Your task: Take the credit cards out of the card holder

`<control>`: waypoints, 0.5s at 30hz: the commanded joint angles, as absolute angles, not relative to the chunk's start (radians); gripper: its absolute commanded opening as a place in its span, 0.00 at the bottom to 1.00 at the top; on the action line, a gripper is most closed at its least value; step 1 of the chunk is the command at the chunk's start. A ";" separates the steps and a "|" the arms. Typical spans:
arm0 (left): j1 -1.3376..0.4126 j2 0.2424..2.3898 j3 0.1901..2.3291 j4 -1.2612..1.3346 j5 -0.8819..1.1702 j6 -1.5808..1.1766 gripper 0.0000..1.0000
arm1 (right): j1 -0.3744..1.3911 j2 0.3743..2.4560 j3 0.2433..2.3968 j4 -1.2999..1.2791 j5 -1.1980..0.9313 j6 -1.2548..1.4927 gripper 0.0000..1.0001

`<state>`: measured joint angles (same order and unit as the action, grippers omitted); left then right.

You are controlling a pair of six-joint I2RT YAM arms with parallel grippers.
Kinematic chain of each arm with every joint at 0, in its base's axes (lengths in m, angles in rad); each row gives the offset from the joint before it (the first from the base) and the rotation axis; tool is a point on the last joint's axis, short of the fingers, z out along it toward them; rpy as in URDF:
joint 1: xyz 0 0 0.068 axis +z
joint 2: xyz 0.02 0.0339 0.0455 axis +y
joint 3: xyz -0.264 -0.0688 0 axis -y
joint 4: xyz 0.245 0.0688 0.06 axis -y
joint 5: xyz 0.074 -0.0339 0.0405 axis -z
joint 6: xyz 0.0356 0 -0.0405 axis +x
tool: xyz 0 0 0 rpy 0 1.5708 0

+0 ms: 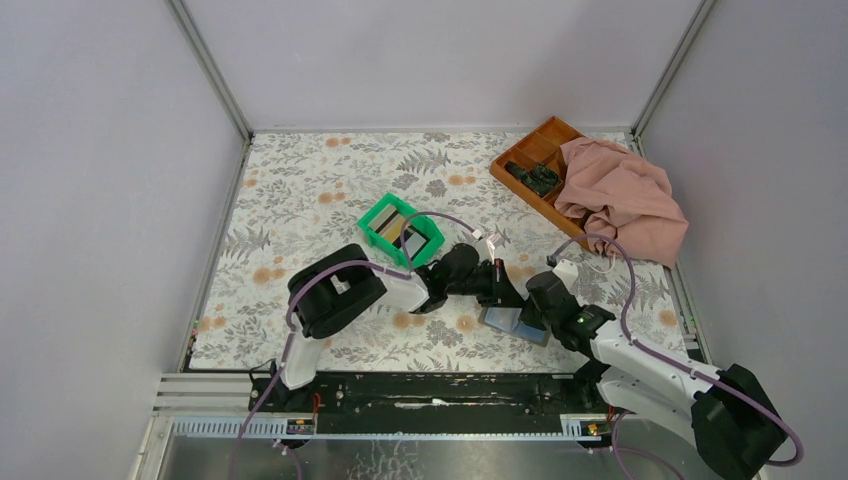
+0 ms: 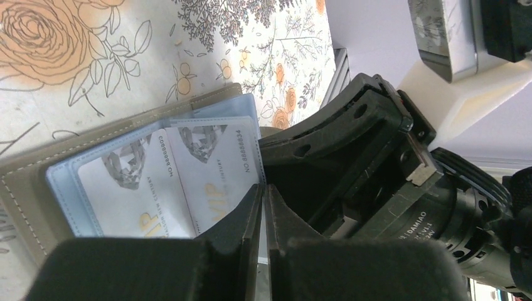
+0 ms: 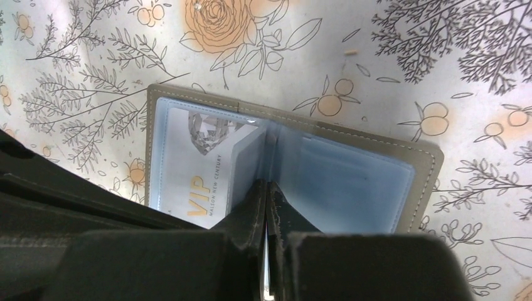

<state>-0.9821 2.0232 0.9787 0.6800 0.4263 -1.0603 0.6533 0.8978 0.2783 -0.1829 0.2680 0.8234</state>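
Observation:
The card holder lies open on the floral table between my two grippers; it has a grey-tan cover and pale blue sleeves. White credit cards printed "VIP" sit in its left sleeves. My left gripper is shut on the sleeve edge beside those cards. My right gripper is shut on a thin pale leaf at the holder's middle fold; I cannot tell whether a card is in the pinch. In the top view the left gripper and right gripper meet over the holder.
A green bin with flat cards in it stands behind the left arm. An orange-brown compartment tray sits at the back right, half under a pink cloth. The right arm's black body fills the left wrist view's right half.

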 commanded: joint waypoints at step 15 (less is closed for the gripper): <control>-0.997 2.189 1.045 0.766 0.488 -1.107 0.10 | 0.653 0.790 0.398 -0.314 0.334 0.767 0.03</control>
